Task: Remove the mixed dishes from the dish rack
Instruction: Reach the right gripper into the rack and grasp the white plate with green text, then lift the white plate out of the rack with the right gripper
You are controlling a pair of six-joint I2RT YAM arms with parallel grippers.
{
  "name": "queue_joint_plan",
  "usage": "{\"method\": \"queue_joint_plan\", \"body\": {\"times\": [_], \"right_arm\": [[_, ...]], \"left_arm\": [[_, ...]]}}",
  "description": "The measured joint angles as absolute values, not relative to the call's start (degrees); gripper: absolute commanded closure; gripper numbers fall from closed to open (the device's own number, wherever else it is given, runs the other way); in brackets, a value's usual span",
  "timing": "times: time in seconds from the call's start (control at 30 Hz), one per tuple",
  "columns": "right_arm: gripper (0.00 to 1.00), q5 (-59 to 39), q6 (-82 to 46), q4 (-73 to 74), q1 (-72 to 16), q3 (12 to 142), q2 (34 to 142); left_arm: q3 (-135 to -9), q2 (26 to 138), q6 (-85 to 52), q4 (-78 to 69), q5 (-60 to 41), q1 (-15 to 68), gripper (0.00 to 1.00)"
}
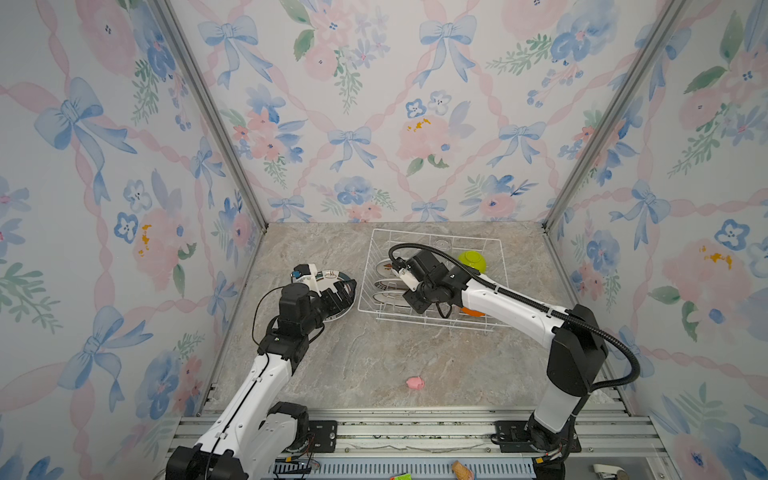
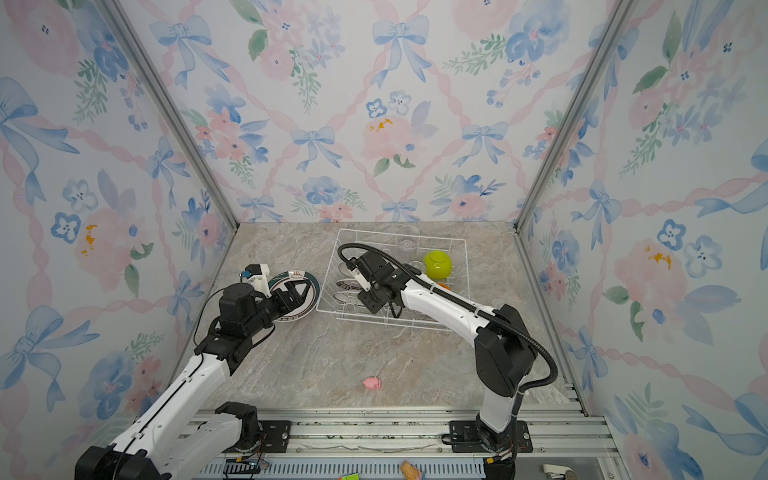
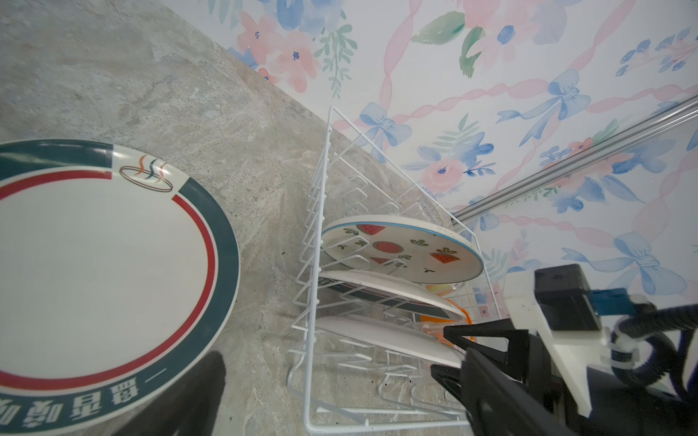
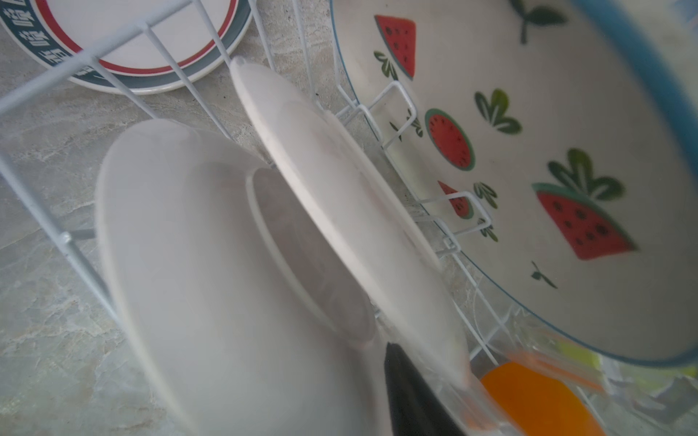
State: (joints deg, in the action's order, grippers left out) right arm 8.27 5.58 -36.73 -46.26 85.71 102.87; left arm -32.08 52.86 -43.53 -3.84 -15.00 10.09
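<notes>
The white wire dish rack (image 1: 500, 282) (image 3: 309, 377) holds three plates on edge. The far one has watermelon prints (image 3: 400, 253) (image 4: 528, 151). A lime-green bowl (image 1: 473, 259), an orange bowl (image 4: 536, 400) and clear glasses (image 1: 440, 243) are also in it. My right gripper (image 1: 409, 302) (image 3: 442, 349) reaches in at the nearest plate (image 4: 189, 264), with a finger on either side of its rim. One finger (image 4: 411, 396) shows against its underside and the other is hidden. My left gripper (image 1: 343, 293) hangs open over a teal-and-red-rimmed plate (image 3: 102, 271) lying on the table left of the rack.
A small pink toy (image 1: 415, 382) lies on the marble tabletop (image 1: 374, 357) toward the front. Floral walls close in the back and both sides. A metal rail (image 1: 415, 432) with the arm bases runs along the front edge.
</notes>
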Motion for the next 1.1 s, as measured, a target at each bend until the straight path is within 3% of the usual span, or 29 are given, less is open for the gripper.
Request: {"method": "queue_joint_plan", "body": {"times": [0.17, 0.7, 1.1], "right_arm": [[0.55, 10.2, 6.9, -36.9, -46.9, 86.8, 104.7], [0.81, 18.3, 12.8, -36.0, -47.5, 87.0, 105.7], [0.83, 20.4, 13.1, -32.7, -47.9, 80.1, 95.4]], "left_arm": [[-32.3, 53.9, -43.5, -4.2, -14.8, 10.1, 0.02], [-34.6, 57.3, -43.5, -4.7, -14.8, 11.7, 0.02], [-34.6, 57.3, -43.5, -4.7, -14.4, 13.0, 0.02]]}}
